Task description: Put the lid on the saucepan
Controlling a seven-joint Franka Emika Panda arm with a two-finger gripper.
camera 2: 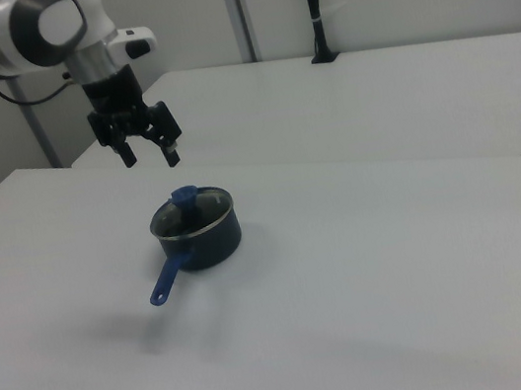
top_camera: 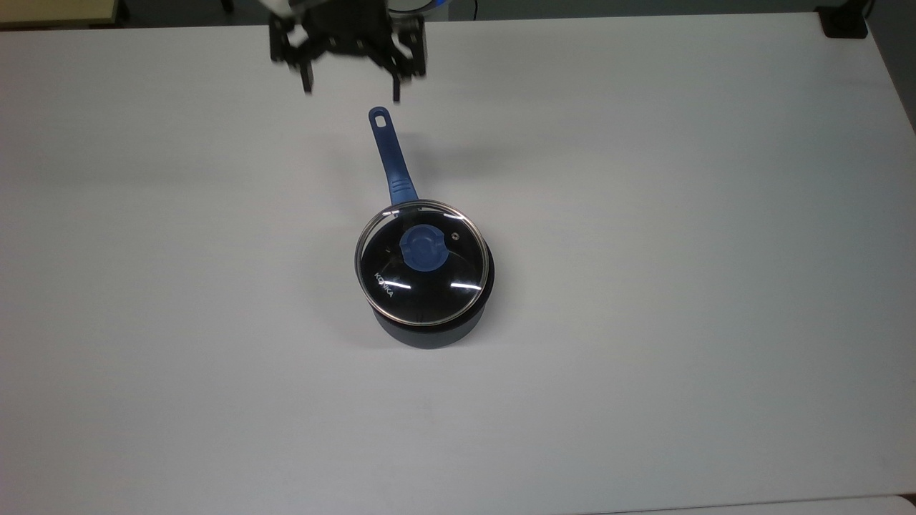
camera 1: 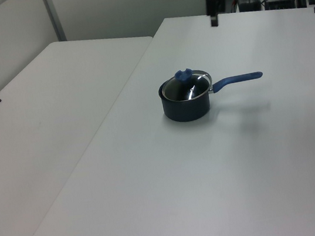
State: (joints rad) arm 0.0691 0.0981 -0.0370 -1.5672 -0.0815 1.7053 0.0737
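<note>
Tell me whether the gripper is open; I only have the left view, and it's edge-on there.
Observer: Open. In the top view the gripper has its fingers wide apart with nothing between them.
Operator: Is it over the lid?
Observer: No. In the top view it appears past the holed end of the handle, clear of the lid.
Operator: Is the lid sitting level?
Observer: In the right view it looks level on the saucepan, knob up.
</note>
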